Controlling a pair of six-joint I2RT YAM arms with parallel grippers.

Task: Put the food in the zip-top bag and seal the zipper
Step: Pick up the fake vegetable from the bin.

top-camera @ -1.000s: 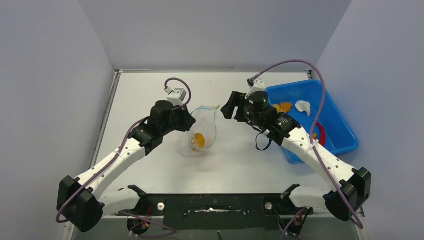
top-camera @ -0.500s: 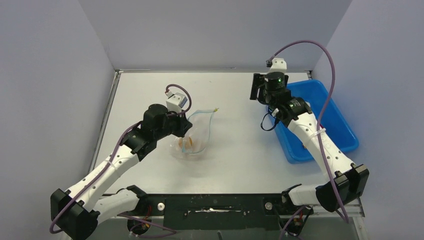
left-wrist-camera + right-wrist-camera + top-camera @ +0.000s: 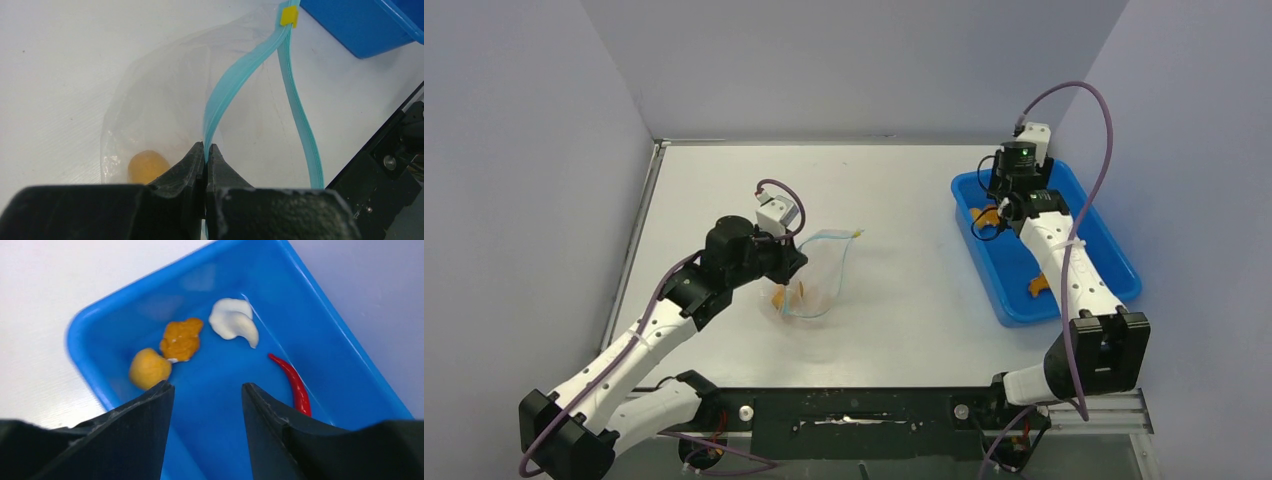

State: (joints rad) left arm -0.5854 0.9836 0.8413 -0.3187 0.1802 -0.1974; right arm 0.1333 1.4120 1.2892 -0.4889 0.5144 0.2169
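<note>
- My left gripper has its jaws pressed together on the zipper; they pinch one blue-green strip of it, with no gap showing between the tips.
- The other strip of the zipper hangs free to the right of the pinched one, so the mouth gapes; the two strips meet at the far end under a small yellow slider.
- The zip-top bag is clear and floppy, and sags onto the table below the pinch; from above I see it left of centre, just right of my left gripper.
- One orange round fruit sits low inside the bag, near its closed bottom; from above I see orange in the bag but cannot count the pieces.
- My right gripper has its jaws part open, holding nothing and touching nothing I can see; it hangs over the blue tray at the far right of the table.
- In the tray, beyond the open jaws: a second orange fruit touching an orange crumbed piece; a white lump just right of those; a red chili lying apart on the right, close to the right finger.
- Bag and tray lie well apart, with bare table between them.
</note>
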